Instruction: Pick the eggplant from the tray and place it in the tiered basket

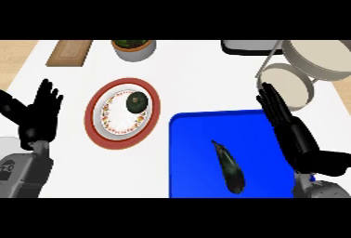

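- White surface [185,79] carries everything;
- flat blue rectangular tray [198,153] lies at lower right;
- pale two-tier basket with metal frame [302,90] stands at upper right;
- round red-rimmed plate [96,125] sits left of the tray;
- black right hand [291,125] is over the tray's right edge, fingers straight, holding nothing; black left hand [41,111] rests open at the left edge;
- slender dark purple eggplant [230,168] lies on the tray, apart from both hands.
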